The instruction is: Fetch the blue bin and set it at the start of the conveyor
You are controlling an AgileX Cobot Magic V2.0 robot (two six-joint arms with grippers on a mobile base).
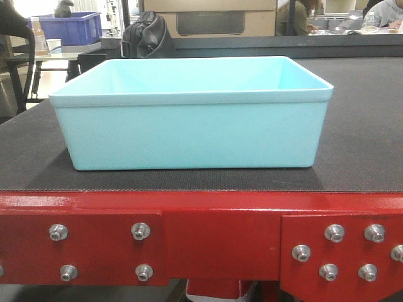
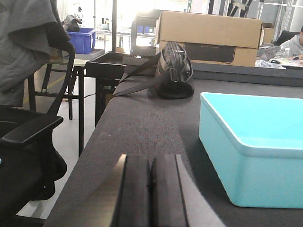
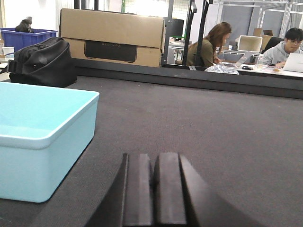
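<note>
Blue bin [image 3: 42, 137] cut off leftward.

Bright, blown-out background windows; foreground evenly lit, sharp.

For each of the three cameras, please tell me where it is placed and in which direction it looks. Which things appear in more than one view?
Exterior front view: low, before the red plate, facing along the belt at the long side of the blue bin; no robot part shows.
Left wrist view: just over the belt, left of the bin, facing forward; the left gripper, shut, fills the bottom edge.
Right wrist view: just over the belt, right of the bin, facing forward; the right gripper, shut, shows below.
Shared: all three see the bin, the belt, the black bag and the cardboard box.
</note>
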